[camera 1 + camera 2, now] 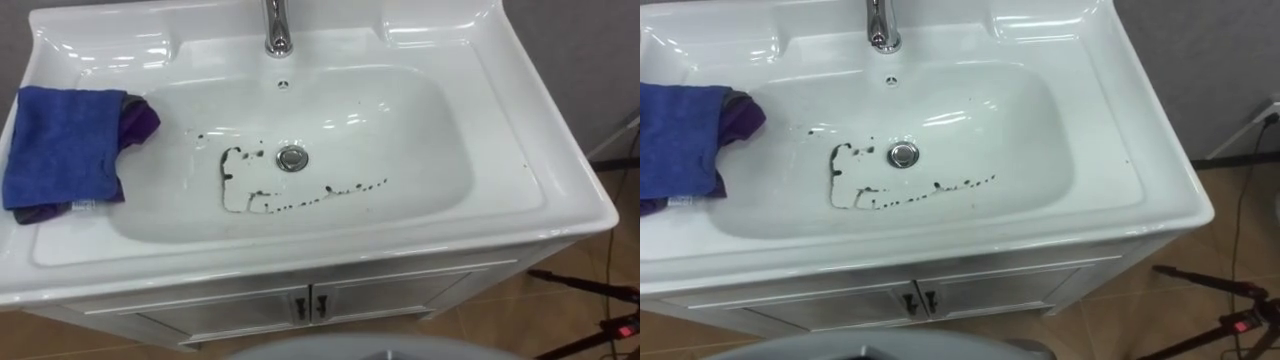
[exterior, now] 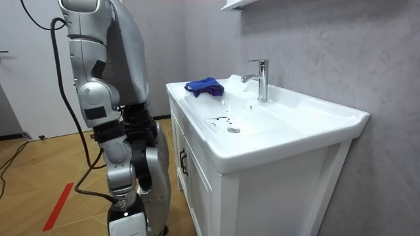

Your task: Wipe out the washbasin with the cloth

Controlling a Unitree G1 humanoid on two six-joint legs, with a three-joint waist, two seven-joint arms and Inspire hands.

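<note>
Standing at the basin (image 1: 480,170) front, right hand (image 2: 126,213) down by the leg, open or closed impossible to tell. Blue cloth (image 1: 60,145) bunched on the left rim, hanging partly over the bowl edge. Dark marks (image 1: 228,172) just beside the drain (image 1: 292,157), below the tap (image 1: 277,30)

We stand upright with our right arm hanging along our side, bent a little at the elbow, the forearm pointing down. Our right hand (image 2: 129,219) sits low by the thigh at the room view's lower edge; how its fingers lie we cannot tell.
</note>
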